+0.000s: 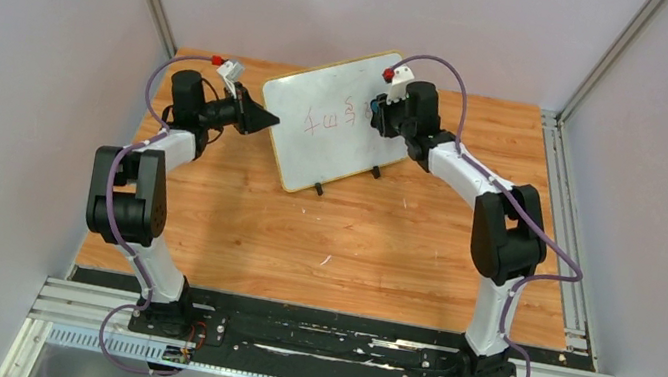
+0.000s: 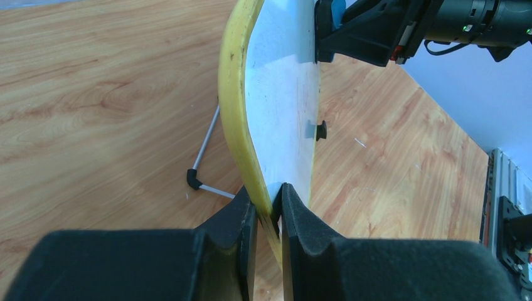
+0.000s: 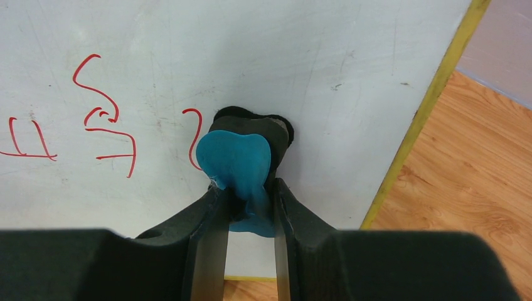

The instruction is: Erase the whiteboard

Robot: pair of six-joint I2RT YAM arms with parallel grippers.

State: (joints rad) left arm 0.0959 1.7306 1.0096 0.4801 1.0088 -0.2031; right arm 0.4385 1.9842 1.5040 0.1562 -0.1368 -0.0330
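Whiteboard (image 1: 328, 137) on table (image 1: 352, 242); left claw (image 1: 273, 120) on its left edge; eraser (image 3: 233, 160) in right claw (image 3: 244, 195), against board face.

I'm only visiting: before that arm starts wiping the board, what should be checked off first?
1. Board steadied: ok, the left gripper is clamped on the edge of the whiteboard.
2. Tool held: ok, the right gripper is shut on the blue eraser.
3. Eraser touching the board: ok, its dark pad looks pressed against it.
4. Writing wiped: not ok, red marks sit just left of the eraser.
5. Both black feet planted on the table: cannot tell.
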